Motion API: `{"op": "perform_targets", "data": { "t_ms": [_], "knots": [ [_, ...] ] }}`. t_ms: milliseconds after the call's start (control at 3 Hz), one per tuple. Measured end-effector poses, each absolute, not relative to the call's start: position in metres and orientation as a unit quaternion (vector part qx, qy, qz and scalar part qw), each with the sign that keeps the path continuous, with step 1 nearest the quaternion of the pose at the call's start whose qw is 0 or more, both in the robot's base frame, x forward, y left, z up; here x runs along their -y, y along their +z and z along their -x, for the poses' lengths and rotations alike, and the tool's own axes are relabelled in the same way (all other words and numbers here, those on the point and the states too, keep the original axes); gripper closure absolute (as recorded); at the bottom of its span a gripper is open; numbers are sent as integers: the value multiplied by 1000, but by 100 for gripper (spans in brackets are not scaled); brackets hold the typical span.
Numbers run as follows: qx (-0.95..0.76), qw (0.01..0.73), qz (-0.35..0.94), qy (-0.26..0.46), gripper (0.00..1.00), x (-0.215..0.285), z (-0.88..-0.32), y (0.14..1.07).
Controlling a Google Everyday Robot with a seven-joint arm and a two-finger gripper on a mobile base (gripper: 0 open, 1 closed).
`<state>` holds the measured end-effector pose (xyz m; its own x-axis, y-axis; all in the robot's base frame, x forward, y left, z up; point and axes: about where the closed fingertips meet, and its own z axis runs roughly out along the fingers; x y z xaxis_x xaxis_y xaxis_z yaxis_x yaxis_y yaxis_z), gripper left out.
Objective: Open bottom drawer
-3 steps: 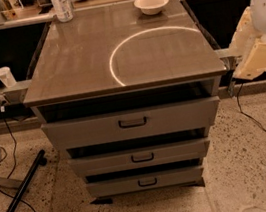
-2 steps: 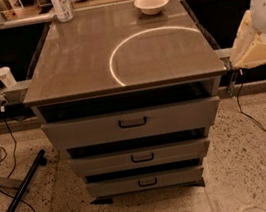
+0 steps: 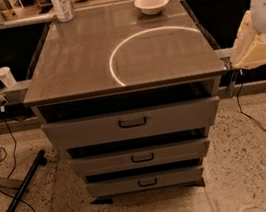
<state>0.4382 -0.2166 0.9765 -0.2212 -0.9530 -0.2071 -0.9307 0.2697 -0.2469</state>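
Almost nothing had changed: the gripper stayed at the right edge beside the drawer cabinet, its grip impossible to tell, well apart from the bottom drawer, lowest of three, handle untouched.

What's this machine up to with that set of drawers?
A robot is meant to open the bottom drawer of this grey-brown cabinet. Right now its gripper hangs at the right edge of the view, beside the cabinet's top, well above that drawer and apart from it. Nothing touches the drawer's small black handle. A white bowl and a bottle stand on top.
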Motion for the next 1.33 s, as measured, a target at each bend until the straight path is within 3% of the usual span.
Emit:
{"op": "perform_targets", "data": {
  "t_ms": [333, 667, 1333],
  "knots": [
    [-781, 160, 603, -35, 31, 217, -438, 977],
    [-781, 163, 602, -36, 1, 217, -438, 976],
    [-784, 176, 594, -42, 0, 218, -432, 956]
  ]
}}
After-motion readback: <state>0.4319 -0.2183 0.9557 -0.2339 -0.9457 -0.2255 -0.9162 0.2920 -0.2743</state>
